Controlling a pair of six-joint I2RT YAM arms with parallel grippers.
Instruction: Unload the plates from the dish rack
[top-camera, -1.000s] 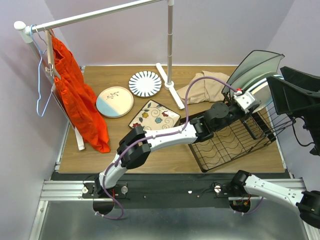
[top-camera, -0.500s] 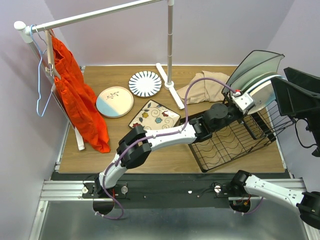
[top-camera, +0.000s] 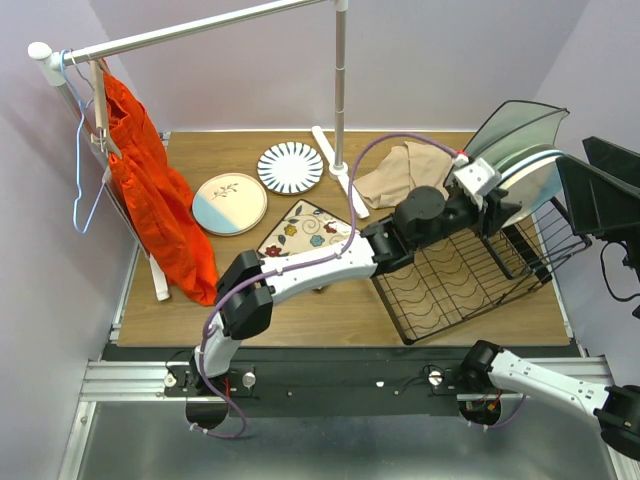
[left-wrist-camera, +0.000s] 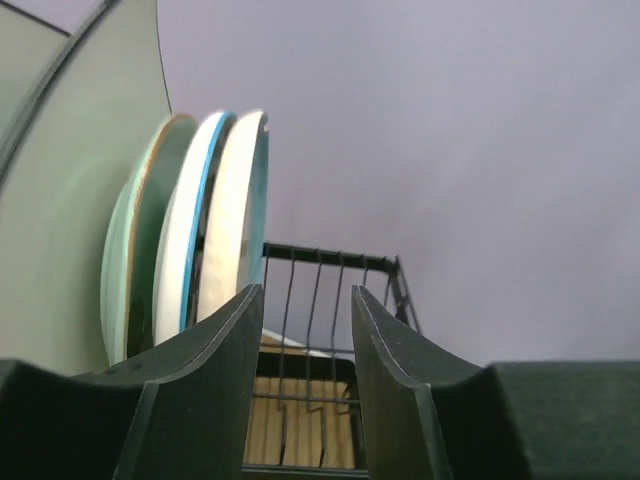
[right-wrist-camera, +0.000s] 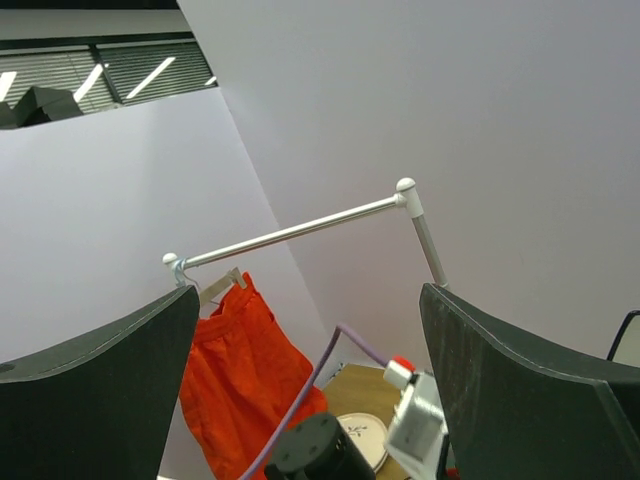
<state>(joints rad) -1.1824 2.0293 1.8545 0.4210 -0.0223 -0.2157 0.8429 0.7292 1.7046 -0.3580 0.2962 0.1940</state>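
Several plates stand upright in the dish rack (top-camera: 455, 285) at the right: a large pale green one (top-camera: 515, 125), and white ones with teal rims (top-camera: 530, 178). In the left wrist view they sit left of the fingers: pale green (left-wrist-camera: 60, 210), blue-rimmed white (left-wrist-camera: 188, 240), teal-backed white (left-wrist-camera: 243, 200). My left gripper (top-camera: 499, 207) (left-wrist-camera: 305, 300) is open just beside them, with only rack wires (left-wrist-camera: 320, 300) between its jaws. On the table lie a pink-and-blue plate (top-camera: 229, 204), a striped plate (top-camera: 290, 167) and a floral square plate (top-camera: 308, 232). My right gripper (top-camera: 600, 195) (right-wrist-camera: 308, 300) hangs open and empty right of the rack.
A white clothes rail (top-camera: 200, 30) with an orange garment (top-camera: 155, 190) stands at the back left, its post (top-camera: 340, 90) near the table's middle back. A beige cloth (top-camera: 400, 172) lies behind the rack. The left arm's purple cable (top-camera: 390, 150) loops over it.
My left arm has risen a little and turned its wrist slightly, staying beside the racked plates, and its jaws now stand apart. The right gripper has drifted slightly right.
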